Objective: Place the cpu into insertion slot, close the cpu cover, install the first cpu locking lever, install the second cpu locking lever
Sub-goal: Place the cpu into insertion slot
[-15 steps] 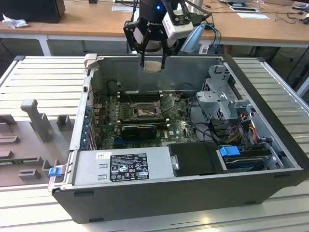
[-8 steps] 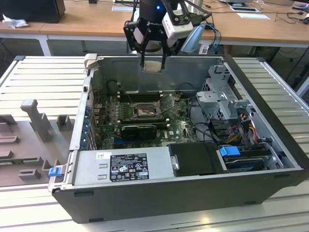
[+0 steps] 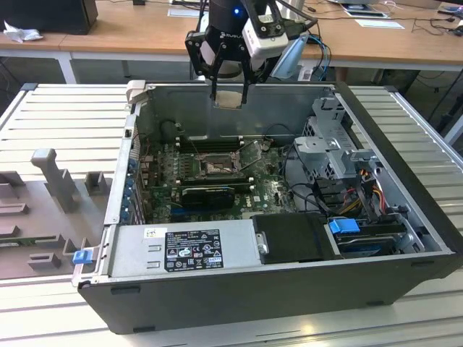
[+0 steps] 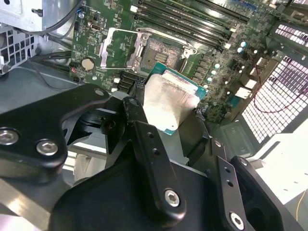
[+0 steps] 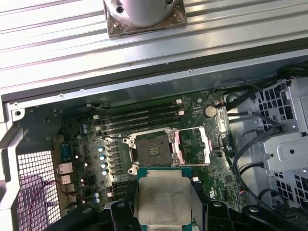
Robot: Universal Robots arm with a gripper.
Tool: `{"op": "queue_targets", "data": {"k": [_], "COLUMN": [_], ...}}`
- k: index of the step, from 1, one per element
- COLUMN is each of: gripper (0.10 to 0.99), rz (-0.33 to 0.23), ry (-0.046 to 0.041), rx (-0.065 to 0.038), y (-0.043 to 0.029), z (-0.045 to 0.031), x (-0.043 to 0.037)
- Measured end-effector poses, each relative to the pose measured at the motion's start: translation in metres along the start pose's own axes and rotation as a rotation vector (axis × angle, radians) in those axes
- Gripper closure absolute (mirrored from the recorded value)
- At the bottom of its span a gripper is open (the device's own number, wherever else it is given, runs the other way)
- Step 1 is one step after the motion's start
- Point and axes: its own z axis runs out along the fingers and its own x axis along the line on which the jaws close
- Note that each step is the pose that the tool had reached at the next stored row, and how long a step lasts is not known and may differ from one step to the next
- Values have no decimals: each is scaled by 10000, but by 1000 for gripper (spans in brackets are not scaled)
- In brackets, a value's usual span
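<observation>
Your gripper (image 3: 230, 92) grips the cpu (image 5: 162, 197) by two opposite edges and holds it flat above the rim of the open case (image 3: 405, 217). The insertion slot (image 5: 153, 150) lies lower down, well apart from the cpu, and the cpu cover (image 5: 195, 144) is swung open beside it.

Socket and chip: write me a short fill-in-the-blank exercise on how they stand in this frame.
1. The gripper holds the cpu ____ the open computer case, not down inside it.
2. The socket has no chip in it: it is ____.
3. The metal cover beside the socket is flipped ____.
Missing words: above; empty; open.
</observation>
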Motion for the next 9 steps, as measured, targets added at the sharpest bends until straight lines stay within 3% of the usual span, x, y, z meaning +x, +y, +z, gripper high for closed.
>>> {"op": "queue_targets", "data": {"k": [9], "gripper": [557], "rz": [243], "ry": [-22], "rx": [-5], "y": [0], "z": [1], "x": [0]}}
